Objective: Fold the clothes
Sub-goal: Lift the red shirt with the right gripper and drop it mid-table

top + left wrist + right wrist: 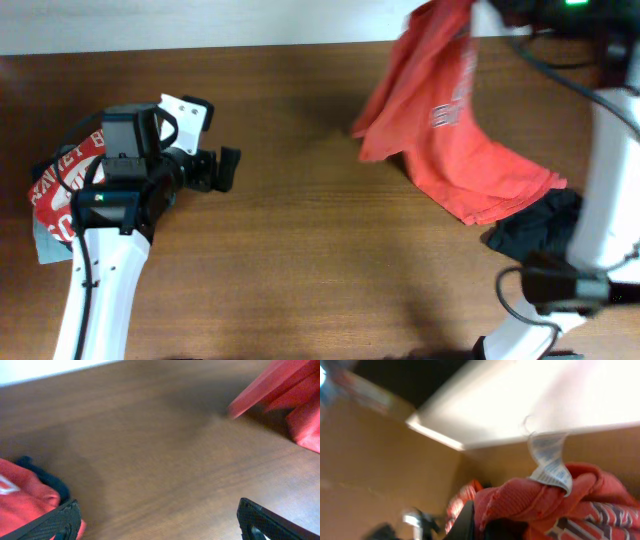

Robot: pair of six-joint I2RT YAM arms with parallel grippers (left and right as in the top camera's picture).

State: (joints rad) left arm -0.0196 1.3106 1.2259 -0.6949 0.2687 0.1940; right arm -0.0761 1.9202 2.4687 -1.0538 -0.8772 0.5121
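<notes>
Folding seems hardly started: the right end effector [490, 521] is closed on a red tee [450, 130] hanging below it, while the left end effector [160, 522] stands wide open, empty.

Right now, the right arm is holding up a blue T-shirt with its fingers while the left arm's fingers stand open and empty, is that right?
Not quite. The T-shirt is red, not blue, as the overhead view shows. The rest holds: the right arm's fingers pinch it aloft, and the left arm's fingers stand open and empty.
</notes>
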